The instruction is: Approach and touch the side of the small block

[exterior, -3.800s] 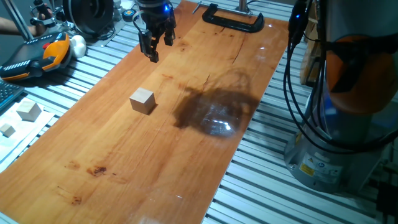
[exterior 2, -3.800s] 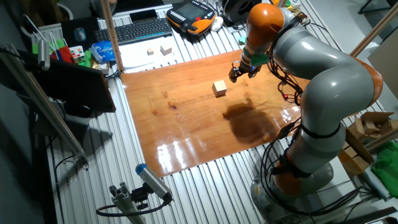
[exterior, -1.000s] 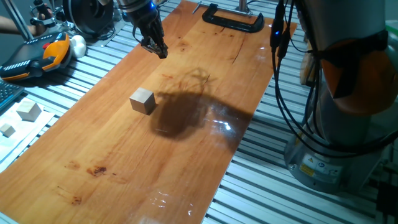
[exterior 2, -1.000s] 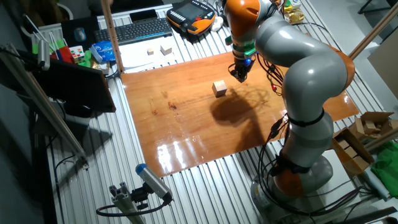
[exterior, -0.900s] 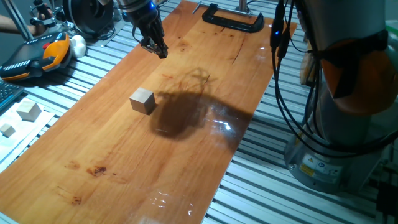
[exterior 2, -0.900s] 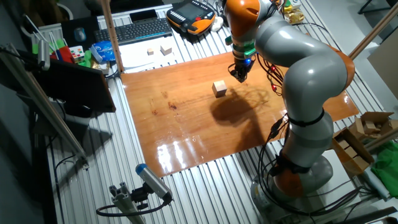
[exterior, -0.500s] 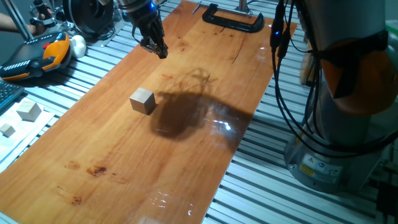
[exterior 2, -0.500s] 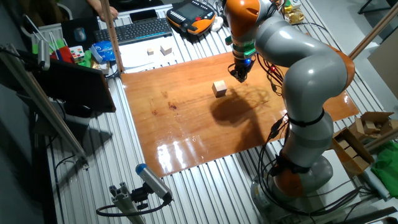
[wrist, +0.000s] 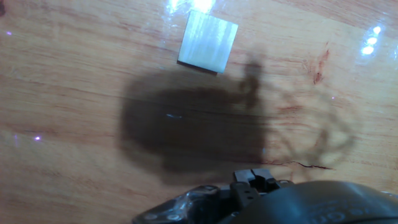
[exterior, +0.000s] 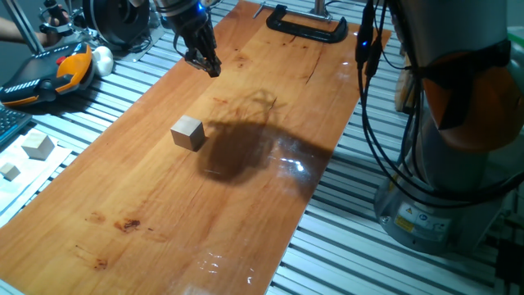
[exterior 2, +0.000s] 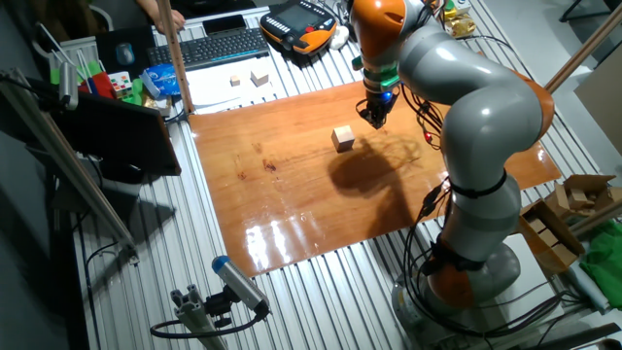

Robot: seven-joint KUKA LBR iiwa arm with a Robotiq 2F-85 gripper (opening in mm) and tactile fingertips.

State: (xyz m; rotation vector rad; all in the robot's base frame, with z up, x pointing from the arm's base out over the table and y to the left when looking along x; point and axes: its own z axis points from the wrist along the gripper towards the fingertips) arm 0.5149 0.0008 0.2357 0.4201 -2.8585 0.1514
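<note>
The small block (exterior: 188,133) is a light-tan wooden cube that rests on the wooden board (exterior: 164,229). It also shows in the other fixed view (exterior 2: 342,138) and near the top of the hand view (wrist: 208,42). My gripper (exterior: 206,65) hangs over the board's far part, well apart from the block and above the surface. Its fingers look pressed together and hold nothing. In the other fixed view the gripper (exterior 2: 375,118) is to the right of the block. The hand view shows the fingertips (wrist: 252,178) together at the bottom edge.
A black clamp (exterior: 307,24) lies at the board's far end. Two paler cubes (exterior: 37,145) sit off the board to the left. An orange pendant (exterior: 51,74) and a keyboard (exterior 2: 209,47) lie beyond. The arm's base (exterior: 442,205) stands on the right.
Since 3.8 s ago the gripper turned a little in place and its fingers came together. Over the last second nothing has moved.
</note>
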